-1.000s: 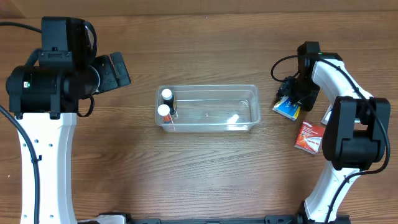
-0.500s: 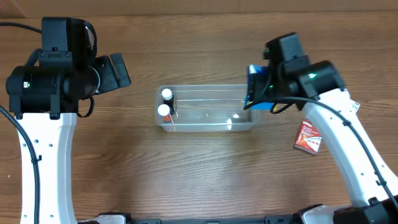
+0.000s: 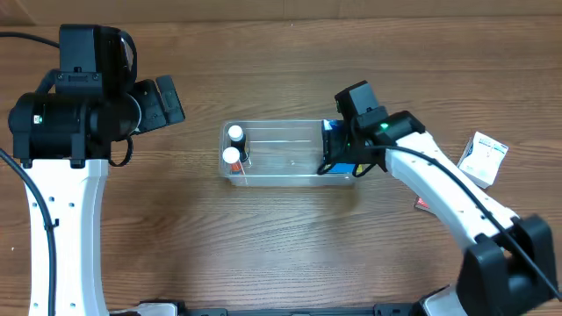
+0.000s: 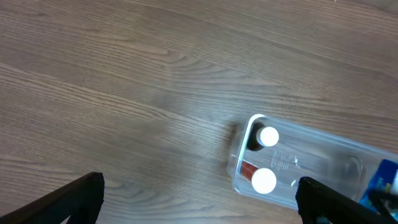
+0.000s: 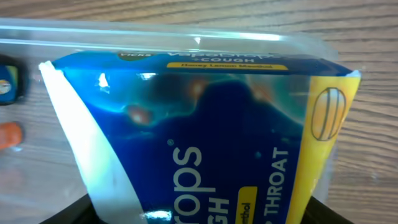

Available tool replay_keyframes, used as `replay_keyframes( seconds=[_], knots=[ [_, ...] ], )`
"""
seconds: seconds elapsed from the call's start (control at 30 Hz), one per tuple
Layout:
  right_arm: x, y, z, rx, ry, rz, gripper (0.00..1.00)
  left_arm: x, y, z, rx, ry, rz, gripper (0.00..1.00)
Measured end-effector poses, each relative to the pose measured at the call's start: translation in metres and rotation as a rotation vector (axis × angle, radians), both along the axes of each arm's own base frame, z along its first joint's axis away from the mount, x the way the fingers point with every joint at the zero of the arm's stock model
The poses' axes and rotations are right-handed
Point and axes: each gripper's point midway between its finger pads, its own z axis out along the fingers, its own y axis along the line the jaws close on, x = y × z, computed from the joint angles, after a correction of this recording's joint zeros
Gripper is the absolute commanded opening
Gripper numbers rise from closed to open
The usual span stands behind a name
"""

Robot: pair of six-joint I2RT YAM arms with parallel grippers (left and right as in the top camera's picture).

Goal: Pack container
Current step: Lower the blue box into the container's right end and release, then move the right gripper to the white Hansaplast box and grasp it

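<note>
One right end effector [image 3: 341, 158] holds a blue packet [image 5: 205, 124] over the container [image 3: 281, 124].

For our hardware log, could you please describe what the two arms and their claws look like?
The left arm and right arm have smooth white links joined by bulky black joint housings. Thin black cables trail from them. A small green light glows on each. The left claw and right claw are black and two-fingered.
</note>
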Motion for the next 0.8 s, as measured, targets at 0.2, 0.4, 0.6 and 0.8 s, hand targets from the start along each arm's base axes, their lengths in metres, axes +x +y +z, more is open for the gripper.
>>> replay_keyframes(
  seconds=[0.2, 0.4, 0.6, 0.8],
  knots=[
    [0.001, 0.001, -0.042, -0.039, 0.089, 0.001, 0.79, 0.0, 0.0, 0.0, 0.0, 0.0, 0.0, 1.0],
    [0.007, 0.004, -0.042, -0.029, 0.066, -0.002, 1.0, 0.0, 0.0, 0.0, 0.0, 0.0, 0.0, 1.0],
    [0.012, -0.004, 0.002, -0.064, 0.043, -0.031, 1.0, -0.001, 0.0, 0.0, 0.0, 0.003, 0.0, 1.0],
    [0.047, -0.125, 0.184, -0.009, -0.377, -0.419, 1.0, -0.002, 0.0, -0.002, 0.001, 0.011, 0.0, 1.0]
  ],
)
